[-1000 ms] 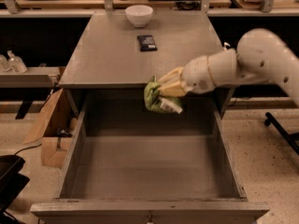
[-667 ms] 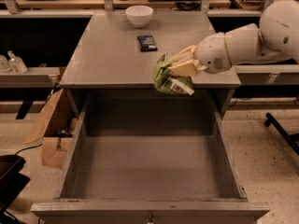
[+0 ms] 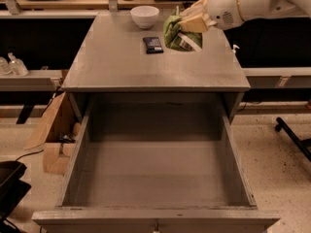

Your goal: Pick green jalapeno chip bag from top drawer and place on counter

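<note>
The green jalapeno chip bag [image 3: 176,34] is olive-green with a white edge and hangs in my gripper [image 3: 190,20] over the back right part of the counter [image 3: 146,69]. The gripper's tan fingers are shut on the bag's top. The bag's lower edge may be clear above the counter or just touching it; I cannot tell which. The top drawer [image 3: 155,178] is pulled fully open below the counter and nothing shows inside it. My white arm [image 3: 252,1] reaches in from the upper right.
A small flat dark navy packet [image 3: 153,44] lies on the counter just left of the bag. A white bowl [image 3: 145,16] stands at the counter's back edge. A cardboard box [image 3: 51,135] sits on the floor to the left. A chair base [image 3: 294,135] is at the right.
My gripper has lifted the bag from over the drawer's back edge and carried it up and back, over the counter beside the navy packet.
</note>
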